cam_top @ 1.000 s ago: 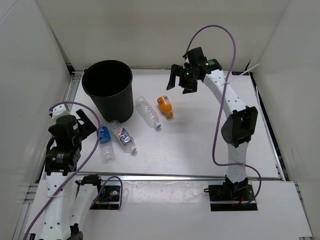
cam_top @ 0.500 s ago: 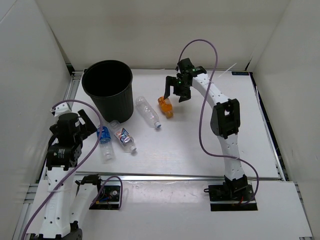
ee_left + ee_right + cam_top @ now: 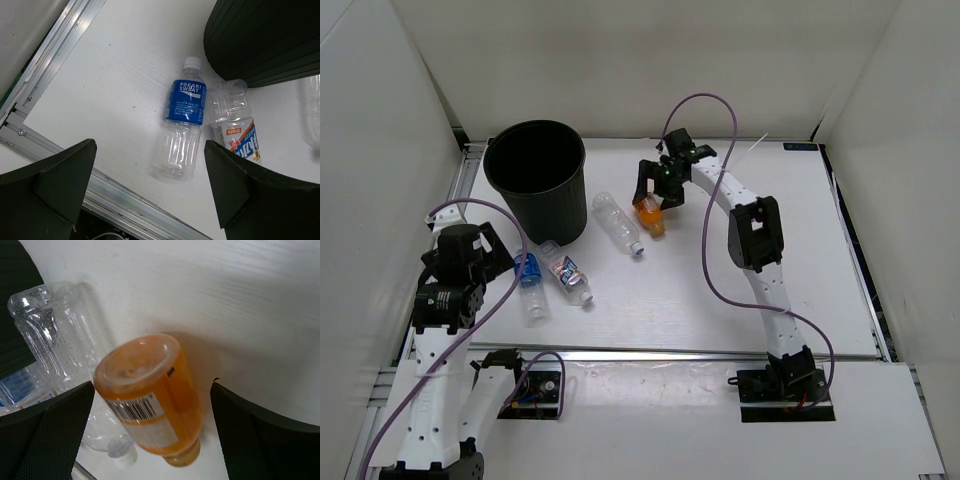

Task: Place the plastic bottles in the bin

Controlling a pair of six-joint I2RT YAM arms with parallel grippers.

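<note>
The left gripper [image 3: 150, 147] is held spread wide and empty above the clear plastic bottle with the blue label [image 3: 186, 125], which lies on the white bench [image 3: 770, 290] just beside the round black plastic bin [image 3: 540, 205]. Further right, the right gripper [image 3: 152, 385], likewise spread and empty, is set astride the lying orange plastic bottle [image 3: 150, 405]. It should be lowered squarely about the body before being closed. Counted: four bottles, all lying outside the bin; one bin; two grippers.

We read this as robot lab cell: white table [image 3: 720, 300] boxed by plain white panels [image 3: 380, 120], aluminium rail [image 3: 45, 65] along edge, left arm [image 3: 445, 290] and right arm [image 3: 757, 235] bolted at near edge, purple cable [image 3: 700, 97] looping overhead.
</note>
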